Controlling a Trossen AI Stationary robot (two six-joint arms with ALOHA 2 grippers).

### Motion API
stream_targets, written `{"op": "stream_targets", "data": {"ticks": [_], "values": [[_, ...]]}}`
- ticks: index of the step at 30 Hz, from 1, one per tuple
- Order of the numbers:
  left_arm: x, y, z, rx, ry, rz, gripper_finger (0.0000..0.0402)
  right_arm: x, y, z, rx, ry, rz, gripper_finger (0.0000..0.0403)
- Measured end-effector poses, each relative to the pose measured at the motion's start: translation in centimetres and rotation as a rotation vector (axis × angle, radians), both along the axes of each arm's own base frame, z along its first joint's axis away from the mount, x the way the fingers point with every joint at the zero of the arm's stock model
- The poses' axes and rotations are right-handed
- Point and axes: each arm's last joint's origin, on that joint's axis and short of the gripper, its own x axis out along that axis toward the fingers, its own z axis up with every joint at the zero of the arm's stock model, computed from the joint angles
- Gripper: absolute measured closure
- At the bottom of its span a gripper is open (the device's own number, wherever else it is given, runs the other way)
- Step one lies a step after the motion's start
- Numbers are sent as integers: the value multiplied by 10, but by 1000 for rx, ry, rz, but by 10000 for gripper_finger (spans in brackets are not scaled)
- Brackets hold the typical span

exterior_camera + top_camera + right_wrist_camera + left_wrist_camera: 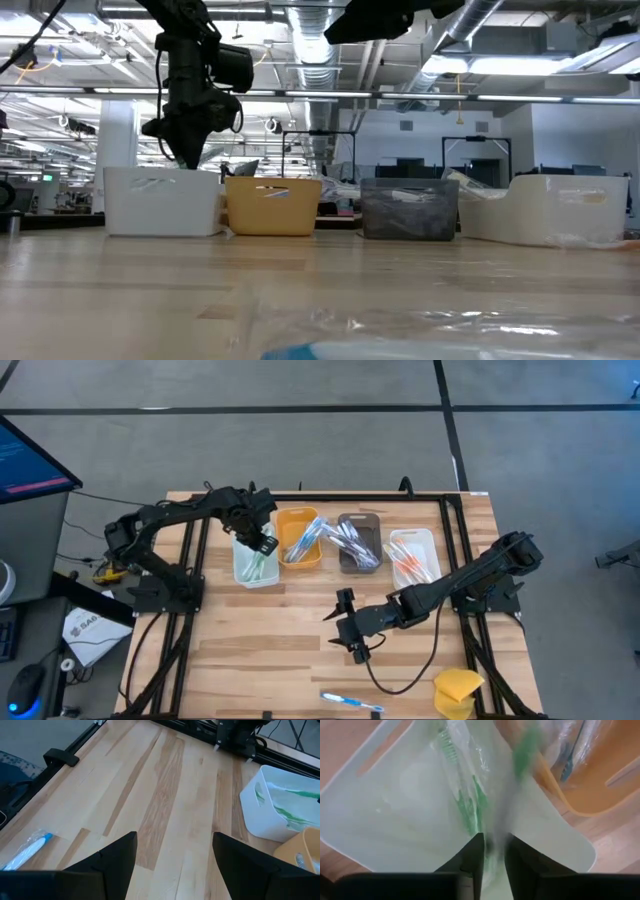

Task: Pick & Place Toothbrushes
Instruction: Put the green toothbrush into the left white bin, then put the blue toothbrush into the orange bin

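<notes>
Mostly sorted — toothbrushes (345,545) fill the four bins (361,542). Left pincer (265,545) over the white bin (255,565), releasing a green brush (526,747). One blue brush (352,702) left on the bench (260,650). Right pincer (348,622) spread, mid-bench.

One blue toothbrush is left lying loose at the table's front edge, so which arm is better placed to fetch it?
Right. The right gripper hangs open over bare table near the blue toothbrush, while the left gripper is over the white bin at the back.
</notes>
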Motion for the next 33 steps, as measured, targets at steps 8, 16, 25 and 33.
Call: {"op": "stream_targets", "data": {"ticks": [8, 16, 25, 33], "values": [[0, 0, 0, -6, 2, 27, 300, 0, 0, 0, 0, 0, 0, 148], [-7, -6, 16, -8, -88, -64, 274, -4, -1, -5, 43, 69, -50, 148], [-39, -43, 78, 97, -402, -154, 277, -14, 2, -15, 217, 275, -32, 148], [-46, -87, 104, 285, -795, -347, 277, -27, 34, -11, 284, 290, 140, 148]]}}
